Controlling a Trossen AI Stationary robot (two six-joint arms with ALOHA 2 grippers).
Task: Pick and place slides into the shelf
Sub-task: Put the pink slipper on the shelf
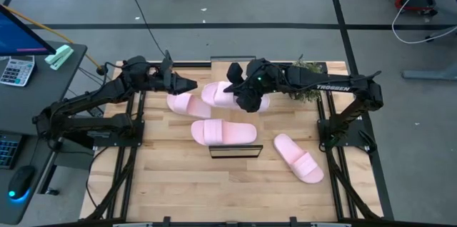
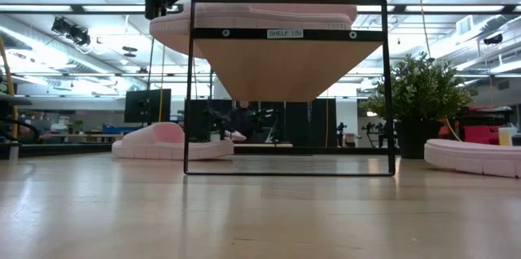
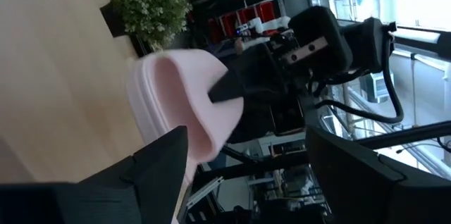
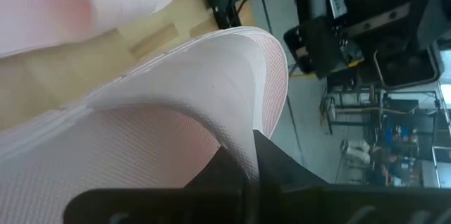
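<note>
My right gripper (image 1: 246, 100) is shut on one pale pink slide (image 1: 220, 93) above the far part of the shelf (image 2: 285, 72). My left gripper (image 1: 191, 84) stands open just left of that slide, pointing level at it with nothing between its fingers. Another slide (image 1: 223, 132) lies flat across the shelf's near end, overhanging its left side (image 2: 175, 27). A third slide (image 1: 188, 104) rests sole-down on the table left of the shelf. One more slide (image 1: 298, 158) lies on the table to the shelf's right. My right gripper pinches the slide's wide strap at its curved edge (image 4: 243, 136) between its two fingers; one fingertip (image 3: 227, 89) shows dark against the pink. The fingers come slanting down from the table's right side. The slide hangs tilted; whether it touches the shelf cannot be seen.
A potted plant (image 1: 307, 78) stands at the table's far right, behind my right arm. A desk with a calculator (image 1: 16, 70) and monitor sits off the table's left. Bare wood tabletop (image 1: 178, 184) stretches along the near edge.
</note>
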